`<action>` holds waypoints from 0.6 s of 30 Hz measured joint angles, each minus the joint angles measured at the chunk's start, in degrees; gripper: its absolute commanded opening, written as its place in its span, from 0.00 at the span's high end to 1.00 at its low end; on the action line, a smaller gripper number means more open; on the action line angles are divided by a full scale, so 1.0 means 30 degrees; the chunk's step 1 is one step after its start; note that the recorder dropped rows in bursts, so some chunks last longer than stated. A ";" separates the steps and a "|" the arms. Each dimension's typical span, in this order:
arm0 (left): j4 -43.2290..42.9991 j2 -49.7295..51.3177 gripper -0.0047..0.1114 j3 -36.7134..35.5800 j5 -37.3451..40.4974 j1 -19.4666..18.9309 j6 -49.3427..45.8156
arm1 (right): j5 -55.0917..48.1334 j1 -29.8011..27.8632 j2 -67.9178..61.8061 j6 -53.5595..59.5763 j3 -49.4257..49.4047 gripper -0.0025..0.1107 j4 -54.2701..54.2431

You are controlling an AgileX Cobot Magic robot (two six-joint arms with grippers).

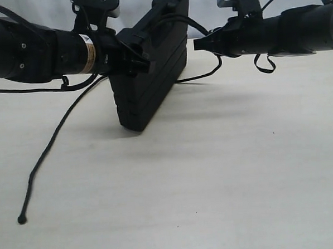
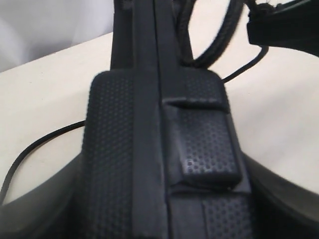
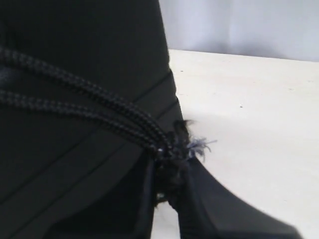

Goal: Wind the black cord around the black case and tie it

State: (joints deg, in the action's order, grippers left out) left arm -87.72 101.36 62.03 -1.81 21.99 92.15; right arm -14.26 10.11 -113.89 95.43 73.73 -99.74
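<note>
My left gripper (image 1: 134, 58) clamps the case (image 1: 148, 86), which is tilted above the table (image 1: 241, 171) toward twelve o'clock; my right gripper (image 1: 198, 44) pinches the cord (image 1: 50, 144) at its frayed bit, at the case's two o'clock; the cord's loose tail trails to seven o'clock.

You see black case (image 1: 153, 75), dimpled latch panels (image 2: 207, 144); black cord (image 1: 49, 147), braided, grey fray (image 3: 199, 144); cream table (image 1: 225, 183) under case.
</note>
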 measured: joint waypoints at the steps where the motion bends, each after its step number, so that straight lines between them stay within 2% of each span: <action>1: 0.0047 0.0000 0.96 0.0000 -0.0195 0.0000 0.0000 | 0.0323 0.0000 0.0000 0.0163 0.0000 0.94 0.0000; 11: 0.0563 0.0000 0.96 0.0000 -0.1647 0.0000 0.0037 | 0.2144 0.0000 0.0000 0.1440 0.0009 0.94 0.0000; 18: 0.0563 0.0000 0.96 0.0000 -0.2070 0.0000 0.0037 | 0.1668 0.0245 0.0000 0.1880 0.0009 0.94 -0.0048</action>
State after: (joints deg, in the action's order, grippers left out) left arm -86.03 101.36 62.03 -8.01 21.99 92.26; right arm -9.25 10.84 -113.89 101.07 73.76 -99.88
